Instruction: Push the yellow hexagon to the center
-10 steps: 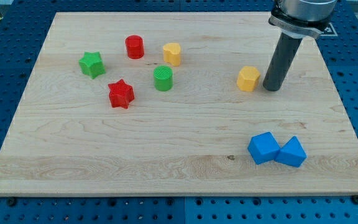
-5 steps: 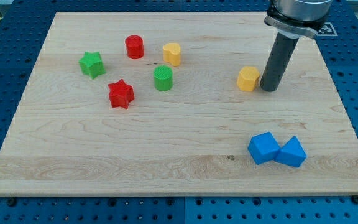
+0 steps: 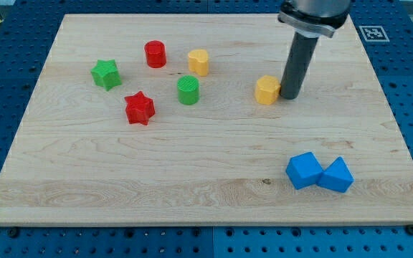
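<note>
A yellow hexagon [image 3: 267, 90] sits on the wooden board [image 3: 192, 165], right of the board's middle. My tip [image 3: 290, 95] stands against the hexagon's right side, touching it. A second yellow block [image 3: 198, 62], rounder in outline, sits further to the view's left near the top.
A red cylinder [image 3: 155, 54], a green cylinder [image 3: 188, 90], a green star [image 3: 106, 74] and a red star [image 3: 140, 108] are grouped at the upper left. Two blue blocks [image 3: 304, 170] [image 3: 336, 175] touch each other at the lower right.
My tip moved to the view's left, met the yellow hexagon and pushed it some way to the left. The other blocks stayed put.
</note>
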